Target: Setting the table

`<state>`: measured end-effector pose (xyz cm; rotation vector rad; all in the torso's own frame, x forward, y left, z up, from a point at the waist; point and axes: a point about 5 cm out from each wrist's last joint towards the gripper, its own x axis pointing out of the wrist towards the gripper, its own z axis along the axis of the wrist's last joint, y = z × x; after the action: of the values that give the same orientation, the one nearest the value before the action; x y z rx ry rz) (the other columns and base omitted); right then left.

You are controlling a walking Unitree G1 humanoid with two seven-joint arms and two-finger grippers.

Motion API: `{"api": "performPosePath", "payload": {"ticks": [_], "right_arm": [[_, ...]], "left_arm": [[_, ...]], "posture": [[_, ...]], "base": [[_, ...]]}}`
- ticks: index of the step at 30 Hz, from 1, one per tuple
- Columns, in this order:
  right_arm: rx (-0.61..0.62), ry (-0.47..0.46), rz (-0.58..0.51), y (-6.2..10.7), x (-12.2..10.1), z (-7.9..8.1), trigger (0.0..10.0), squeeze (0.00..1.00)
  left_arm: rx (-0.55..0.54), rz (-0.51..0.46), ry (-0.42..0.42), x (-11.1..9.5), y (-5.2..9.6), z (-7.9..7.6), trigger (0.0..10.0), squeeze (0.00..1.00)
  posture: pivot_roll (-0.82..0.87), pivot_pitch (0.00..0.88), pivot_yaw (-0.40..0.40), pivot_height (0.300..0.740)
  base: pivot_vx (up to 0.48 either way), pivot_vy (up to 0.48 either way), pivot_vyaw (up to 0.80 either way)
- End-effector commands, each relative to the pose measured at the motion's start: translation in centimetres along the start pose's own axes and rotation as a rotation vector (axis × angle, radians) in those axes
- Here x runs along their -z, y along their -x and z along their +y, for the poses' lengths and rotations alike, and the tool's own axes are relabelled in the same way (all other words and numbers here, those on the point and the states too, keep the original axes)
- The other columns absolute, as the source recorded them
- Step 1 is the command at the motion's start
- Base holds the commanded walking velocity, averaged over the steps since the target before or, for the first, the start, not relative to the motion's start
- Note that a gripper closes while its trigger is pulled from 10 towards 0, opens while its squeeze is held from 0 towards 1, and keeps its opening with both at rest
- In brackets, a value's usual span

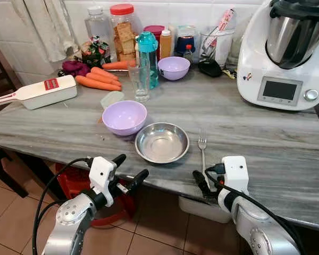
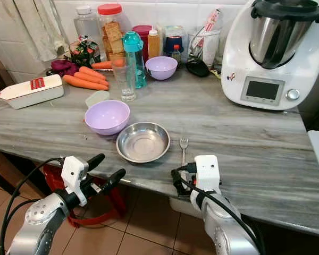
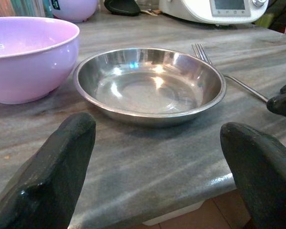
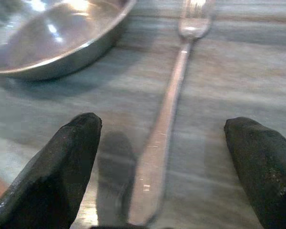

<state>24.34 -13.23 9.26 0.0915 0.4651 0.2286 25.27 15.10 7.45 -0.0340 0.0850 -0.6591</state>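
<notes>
Hovering at the counter edge, the right gripper [image 4: 162, 167] had its fingers spread astride the fork [image 1: 202, 151] handle; the steel dish [image 1: 161, 142] sat just ahead of the spread left gripper [image 3: 157, 162], suggesting one setting nearly laid

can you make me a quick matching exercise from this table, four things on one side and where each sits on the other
Things:
1. fork
2. steel dish
3. lilac bowl
4. carrots

Places:
A. far left, by the jars
B. just left of the steel dish
C. near edge, between bowl and fork
D. handle between the right gripper's open fingers

Pairs: 1-D, 2-C, 3-B, 4-A
</notes>
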Motion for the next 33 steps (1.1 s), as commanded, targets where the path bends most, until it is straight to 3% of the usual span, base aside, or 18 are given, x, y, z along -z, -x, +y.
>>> {"api": "performPosePath", "payload": {"ticks": [1,26,33], "right_arm": [[-0.033,-0.012,-0.016,-0.04,-0.17,0.43,10.0,1.00],[-0.065,-0.046,-0.014,0.38,0.11,0.43,10.0,1.00],[-0.100,-0.056,-0.008,0.34,0.24,0.56,10.0,0.88]], "left_arm": [[0.000,0.005,-0.010,-0.11,-0.09,0.26,10.0,0.00],[0.004,0.010,-0.011,-0.04,-0.09,0.27,10.0,0.00],[0.002,0.009,-0.016,-0.13,-0.11,0.43,10.0,0.00]], "posture": [[-0.12,0.005,0.059,0.740],[-0.12,0.005,0.062,0.740],[-0.12,0.005,0.062,0.740]], "base": [[0.000,0.000,0.00],[0.000,0.000,0.00],[0.000,0.000,0.00]]}}
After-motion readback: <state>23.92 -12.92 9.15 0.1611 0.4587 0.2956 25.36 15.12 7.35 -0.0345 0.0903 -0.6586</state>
